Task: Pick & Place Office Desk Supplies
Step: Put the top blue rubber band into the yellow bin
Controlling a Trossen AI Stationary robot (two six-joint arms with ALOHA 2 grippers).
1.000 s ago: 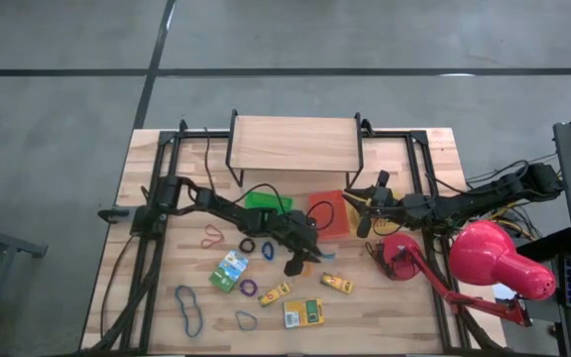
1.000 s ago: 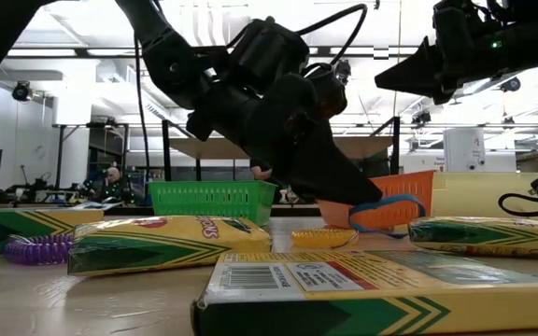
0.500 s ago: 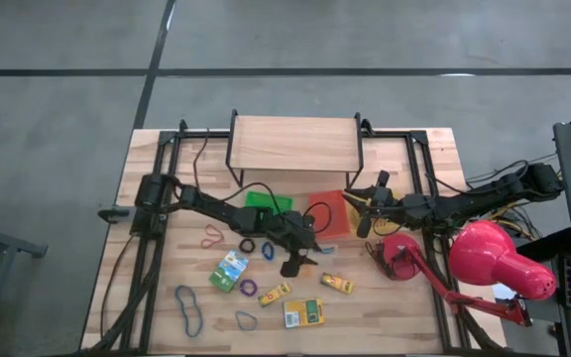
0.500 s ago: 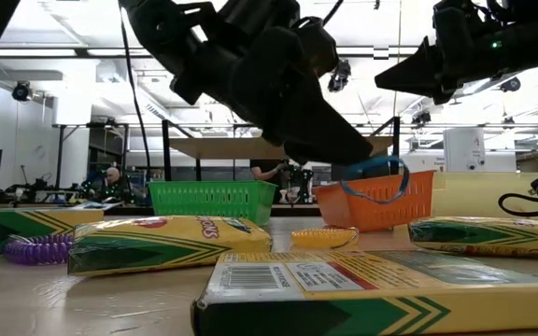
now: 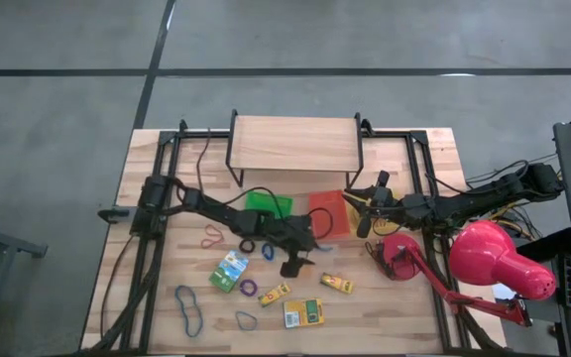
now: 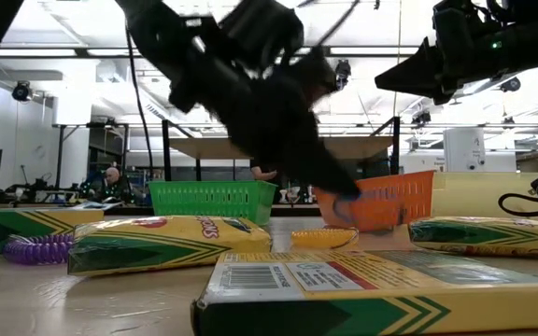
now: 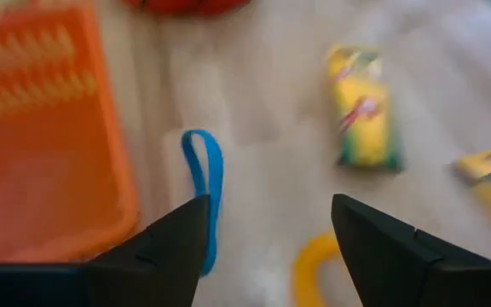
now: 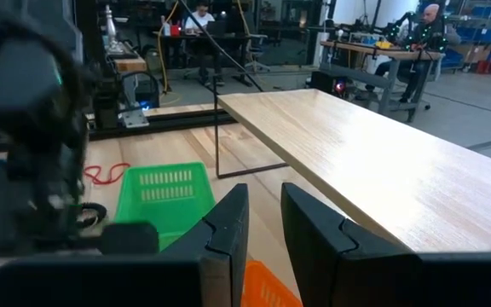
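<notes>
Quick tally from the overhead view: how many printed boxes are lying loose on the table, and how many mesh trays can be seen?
Printed boxes: 4 (green-and-white box, small yellow box, yellow-and-green box, second yellow box)
Mesh trays: 3 (green tray, orange tray, yellow tray)
Total: 7

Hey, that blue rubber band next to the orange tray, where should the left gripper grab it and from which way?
Grip the blue rubber band at its rounded end loop, coming straight down from above. It is just being let go off the table at the left gripper's fingertip as a long narrow loop close beside the orange tray, so the open left gripper should straddle a strand on the side away from the wall.
</notes>
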